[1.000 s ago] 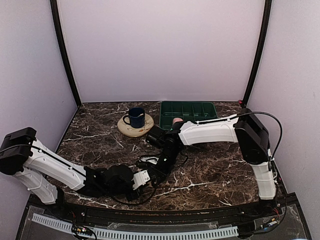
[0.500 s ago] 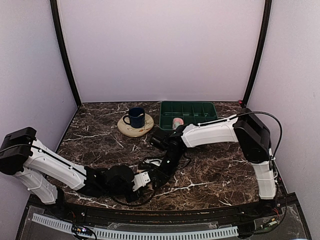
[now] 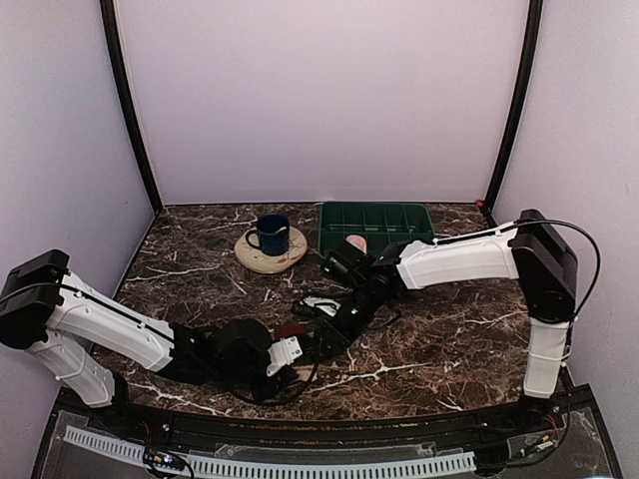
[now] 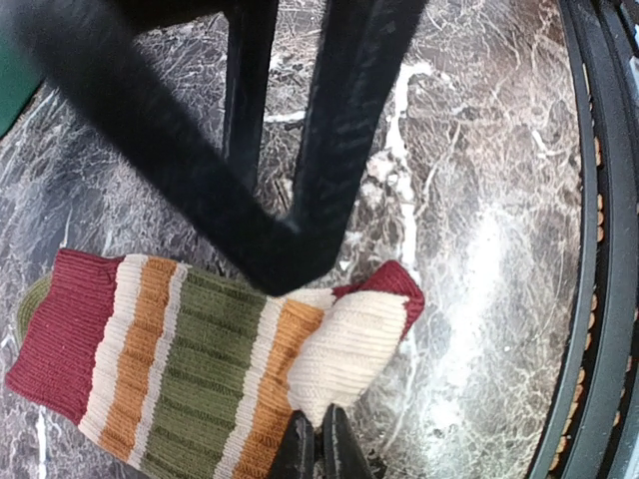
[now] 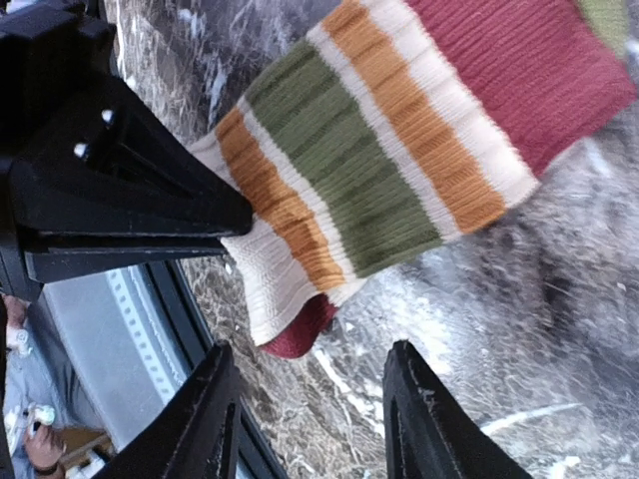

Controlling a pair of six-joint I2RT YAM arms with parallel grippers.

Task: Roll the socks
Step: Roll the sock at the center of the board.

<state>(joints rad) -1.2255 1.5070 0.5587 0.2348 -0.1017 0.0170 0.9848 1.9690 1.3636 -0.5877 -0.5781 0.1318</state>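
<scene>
From above, the right arm has pulled back from its low reach and its elbow has swung out to the right. Its right fingers [image 3: 325, 327] have come apart, letting go near the left fingers [image 3: 291, 350]. A maroon bit of the striped sock [image 3: 292, 330] shows between the two on the desk [image 3: 449, 339]. A small pink shape [image 3: 355, 242] sits in the green tray [image 3: 374, 214]; it may be the other sock, but it is too small to be sure.

In the left wrist view, the left fingers [image 4: 297, 451] are pressed together on the cream end of the striped sock [image 4: 200, 369]. It lies flat and unrolled, with its stripes spread out across the desk.

In the right wrist view, the right fingers [image 5: 212, 419] stand apart over bare desk, holding nothing. The sock [image 5: 399, 150] lies just beyond them.

The release seems to leave the roll to start again, with only one end pinned.
</scene>
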